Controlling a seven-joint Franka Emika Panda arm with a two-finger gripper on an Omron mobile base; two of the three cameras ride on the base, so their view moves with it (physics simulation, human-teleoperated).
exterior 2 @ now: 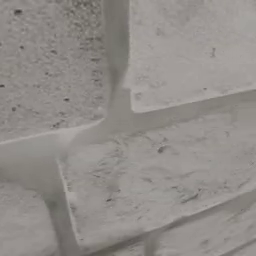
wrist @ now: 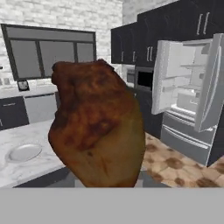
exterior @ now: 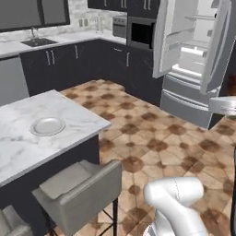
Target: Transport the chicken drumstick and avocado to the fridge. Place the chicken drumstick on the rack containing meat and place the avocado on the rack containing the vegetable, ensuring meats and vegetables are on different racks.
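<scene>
In my hand view the chicken drumstick (wrist: 96, 127) sat huge and close, fat end up, so I judged the hand was clenched on it, though its fingertips were hidden behind the meat; a loose grip could have dropped it on the tiled floor (exterior: 152, 138) during the drive; beyond it the fridge (wrist: 188, 87) stood well apart with both doors open, and a swinging arm might have clipped a door; the marble counter (exterior: 27, 138) carried a plate (exterior: 47, 126) beside a grey stool (exterior: 78, 189); I could not make out the avocado.
</scene>
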